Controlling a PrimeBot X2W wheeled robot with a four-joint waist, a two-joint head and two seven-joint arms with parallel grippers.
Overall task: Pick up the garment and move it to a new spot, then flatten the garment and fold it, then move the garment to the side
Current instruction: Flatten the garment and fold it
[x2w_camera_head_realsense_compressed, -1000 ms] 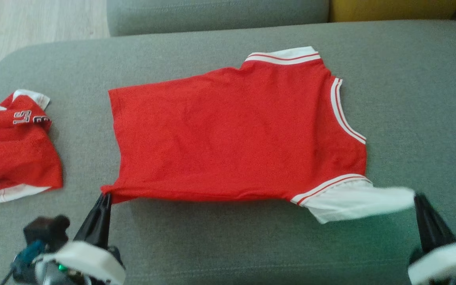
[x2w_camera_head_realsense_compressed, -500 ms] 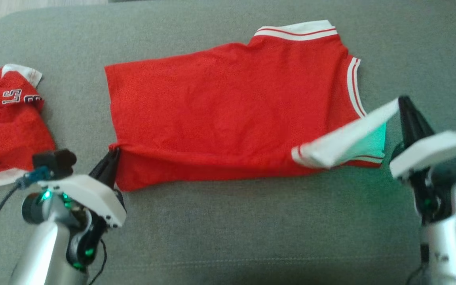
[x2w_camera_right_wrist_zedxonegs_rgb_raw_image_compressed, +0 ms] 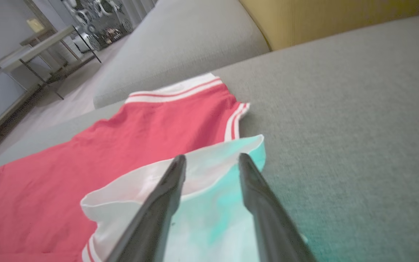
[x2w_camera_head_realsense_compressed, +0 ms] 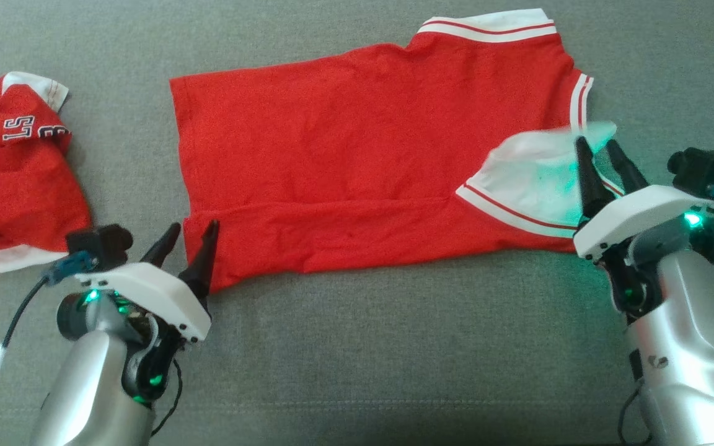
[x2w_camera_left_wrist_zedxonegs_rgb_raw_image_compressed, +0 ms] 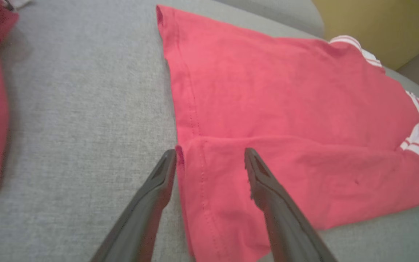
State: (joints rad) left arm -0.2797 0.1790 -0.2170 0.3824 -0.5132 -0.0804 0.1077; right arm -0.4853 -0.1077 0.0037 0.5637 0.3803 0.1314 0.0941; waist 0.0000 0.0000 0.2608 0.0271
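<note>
Loosely, garment lies between parted jaws of left gripper and right gripper.

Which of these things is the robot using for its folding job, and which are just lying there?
For the job: flat red shirt, near edge folded over; left gripper and right gripper, both open at its near edge.
Just lying about: crumpled red garment at the left; yellow cushion behind.
</note>
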